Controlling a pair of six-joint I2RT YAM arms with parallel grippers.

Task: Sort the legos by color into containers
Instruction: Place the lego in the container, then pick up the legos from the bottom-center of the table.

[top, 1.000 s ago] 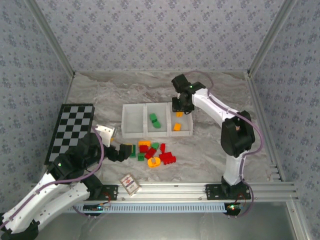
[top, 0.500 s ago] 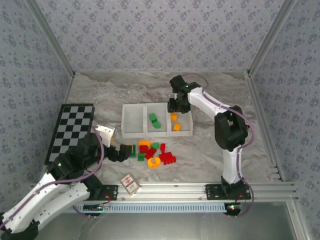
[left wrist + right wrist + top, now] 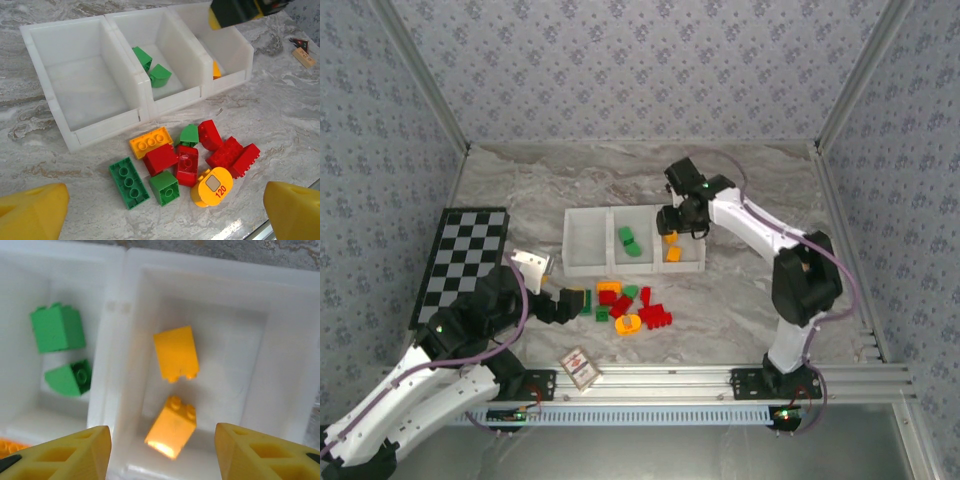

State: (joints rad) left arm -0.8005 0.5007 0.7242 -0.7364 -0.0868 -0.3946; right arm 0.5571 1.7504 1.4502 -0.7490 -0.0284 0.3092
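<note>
The containers (image 3: 586,270) are three joined white bins mid-table. The middle bin holds two green legos (image 3: 631,241) (image 3: 56,333), the right bin two orange ones (image 3: 671,246) (image 3: 175,352), and the left bin (image 3: 85,85) nothing. My right gripper (image 3: 682,220) (image 3: 161,450) hangs open over the right bin, nothing between its fingers. Loose red, green and orange legos (image 3: 630,305) lie in front of the bins, among them a round orange piece (image 3: 212,187). My left gripper (image 3: 563,303) (image 3: 165,215) stands wide open just left of that pile, holding nothing.
A black-and-white checkerboard (image 3: 465,262) lies at the left. A red-patterned card (image 3: 580,367) sits near the front rail (image 3: 720,380). Patterned walls close in the table on three sides.
My right gripper has opened and let go of an orange lego, which now lies in the right bin beside the other one. The right arm shifted slightly. The left arm has not moved.
</note>
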